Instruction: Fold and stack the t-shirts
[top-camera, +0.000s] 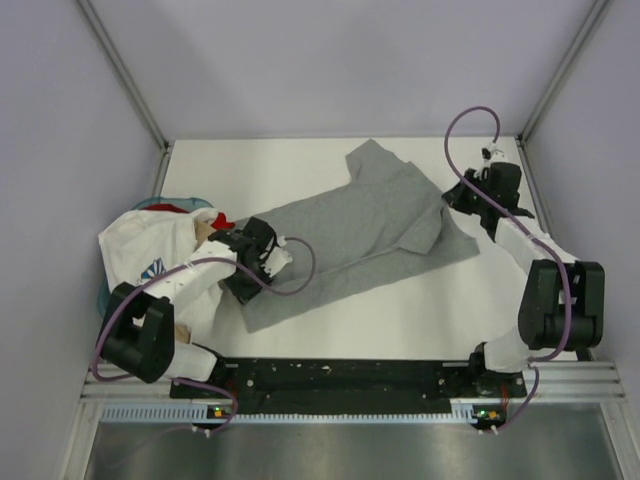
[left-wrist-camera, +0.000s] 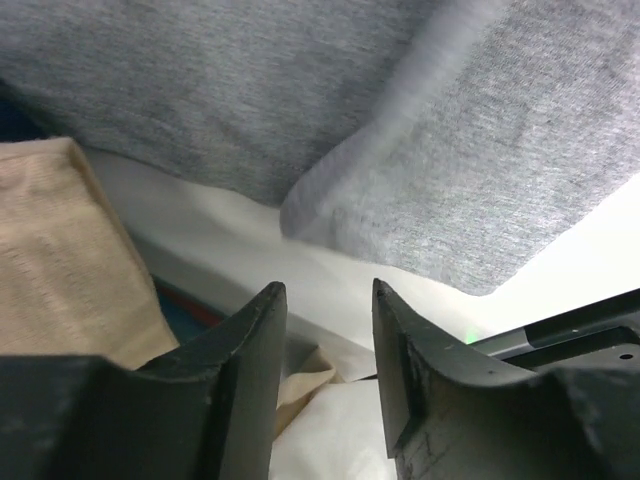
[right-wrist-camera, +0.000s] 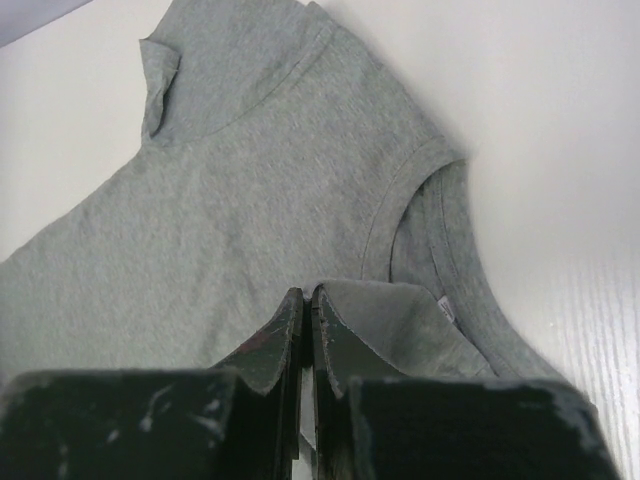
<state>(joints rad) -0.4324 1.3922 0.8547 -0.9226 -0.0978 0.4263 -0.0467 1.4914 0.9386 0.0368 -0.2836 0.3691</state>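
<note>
The heather-grey t-shirt lies spread across the middle of the table, its collar toward the right. My right gripper is at its right edge by the collar. In the right wrist view the gripper is shut on a raised fold of the grey t-shirt. My left gripper hovers at the shirt's left hem. In the left wrist view it is open and empty, with the grey hem ahead of it. The white flower-print tee lies heaped at the left.
The pile at the left also holds a red tee and a tan tee, with a teal bin rim under it. White cloth lies below the left jaws. Grey walls enclose the table on three sides.
</note>
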